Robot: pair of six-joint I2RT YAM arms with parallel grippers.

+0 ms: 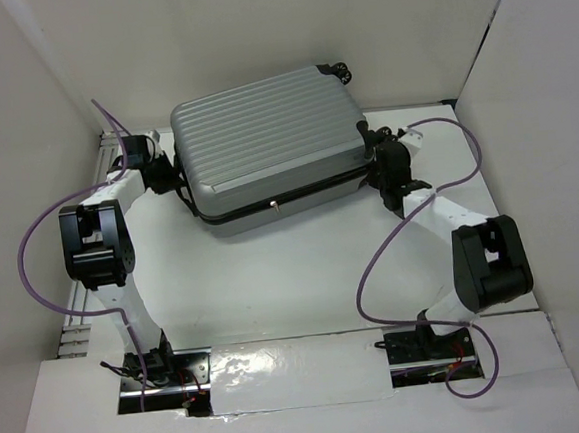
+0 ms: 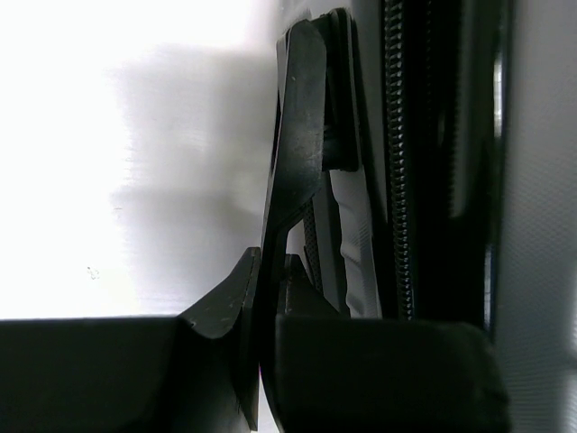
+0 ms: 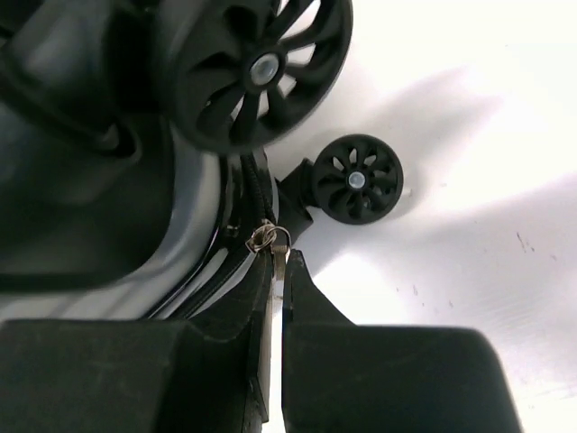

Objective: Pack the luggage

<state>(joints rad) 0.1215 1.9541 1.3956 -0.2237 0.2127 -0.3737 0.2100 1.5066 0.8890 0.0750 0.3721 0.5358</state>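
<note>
On the table's (image 1: 304,275) far middle, the luggage (image 1: 269,143) lies flat, shell closed.
Stiff, slick, probably heavy: best worked by its zip. The right gripper (image 3: 279,263) pinches the zipper pull (image 3: 269,240) near the wheels (image 3: 356,179); the left gripper (image 1: 163,173) is clenched at the opposite end, contents unclear.
</note>
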